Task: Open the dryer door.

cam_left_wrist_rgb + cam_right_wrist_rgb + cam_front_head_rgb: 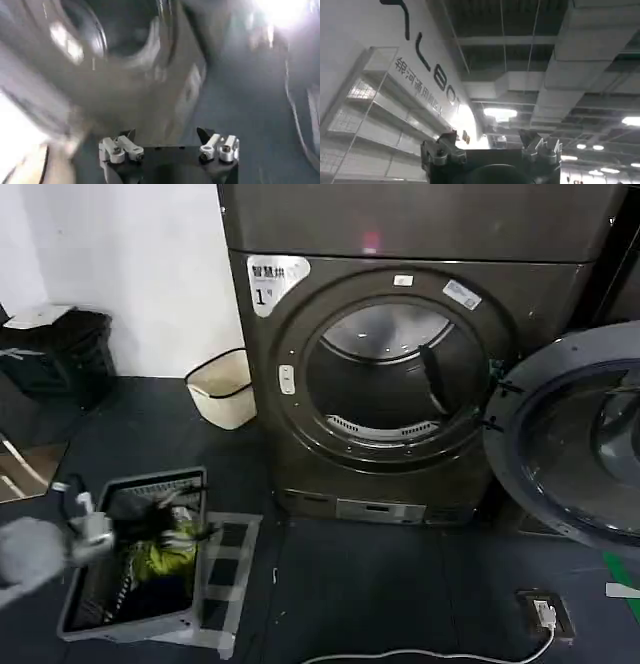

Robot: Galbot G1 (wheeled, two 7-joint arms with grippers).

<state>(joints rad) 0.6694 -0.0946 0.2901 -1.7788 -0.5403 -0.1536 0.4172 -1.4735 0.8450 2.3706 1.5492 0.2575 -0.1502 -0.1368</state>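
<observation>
The dryer (300, 434), dark grey-brown with a white "1" sticker (272, 282), stands ahead with its round drum opening (390, 374) uncovered. The dryer door (560, 354) is swung wide to the right, its dark grey inner side and tinted glass facing me. My left gripper (85, 519) hangs low at the far left over a laundry basket, well away from the machine. In the left wrist view it (167, 135) is open and holds nothing, with the dryer front a blur behind it. My right gripper (489, 136) points up at the ceiling, open and empty.
A grey laundry basket (100, 614) holding dark and yellow-green clothes sits on the floor at the lower left, on grey tape marks. A white bin (225, 389) stands left of the dryer and a black shelf (60, 349) farther left. A floor socket (545, 614) with a white cable lies at the lower right.
</observation>
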